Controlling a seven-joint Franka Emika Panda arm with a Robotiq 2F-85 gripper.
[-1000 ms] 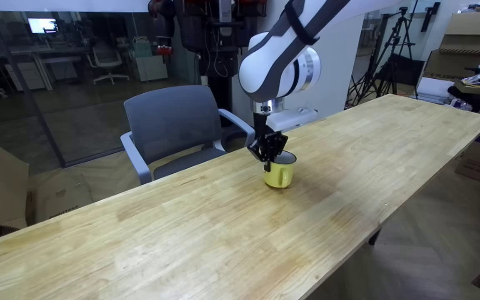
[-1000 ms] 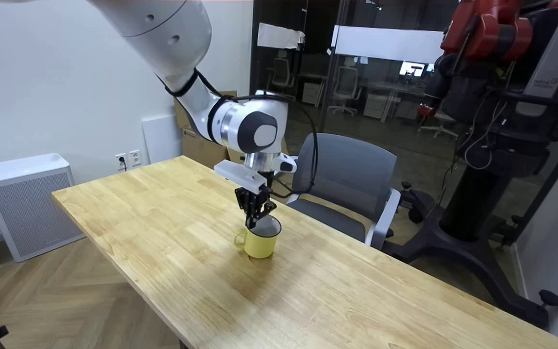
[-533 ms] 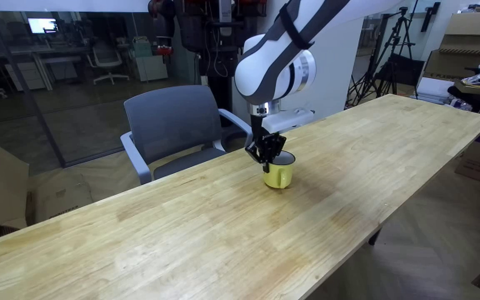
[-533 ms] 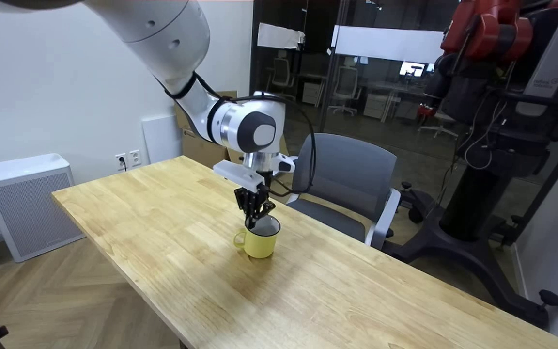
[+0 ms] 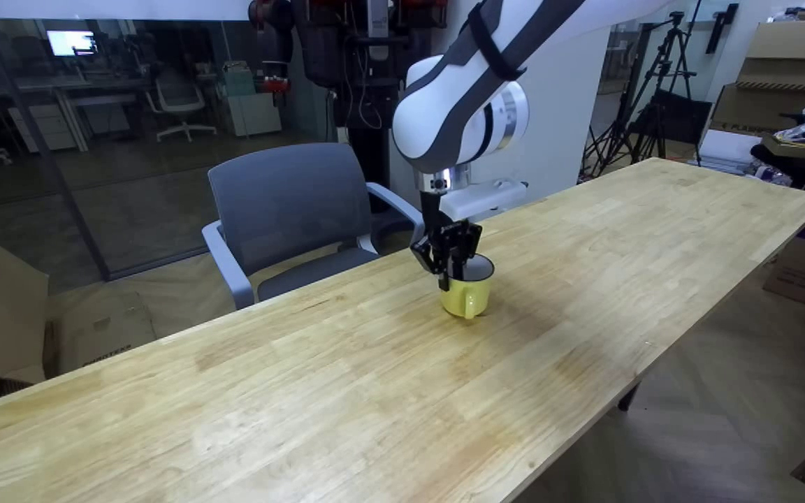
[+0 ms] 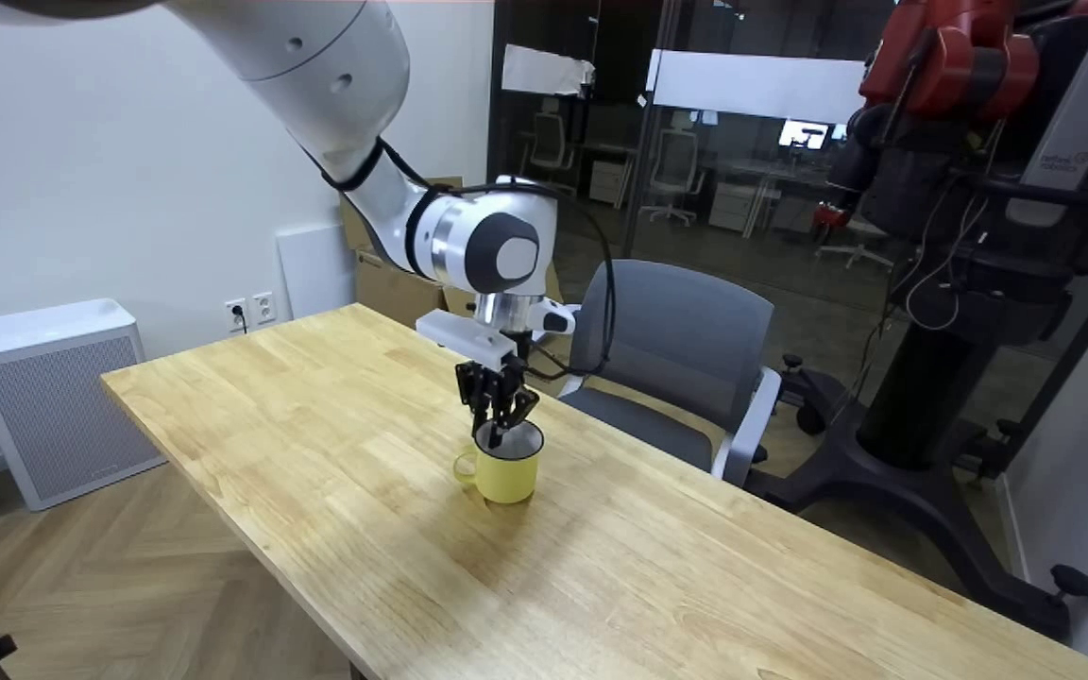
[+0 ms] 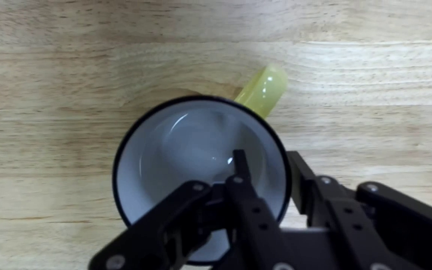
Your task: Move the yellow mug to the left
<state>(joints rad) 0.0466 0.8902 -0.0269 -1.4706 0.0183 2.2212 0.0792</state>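
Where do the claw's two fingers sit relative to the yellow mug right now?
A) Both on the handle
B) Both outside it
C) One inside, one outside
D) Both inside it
C: in the wrist view, one finger of the claw reaches inside the yellow mug, while the other finger is outside it, so the pair straddles the mug's wall.

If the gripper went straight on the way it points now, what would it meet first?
The gripper straddles the rim of the yellow mug, pointing down. The finger inside would probably meet the mug's inside bottom first, before the outer one reaches the table; depth is hard to judge.
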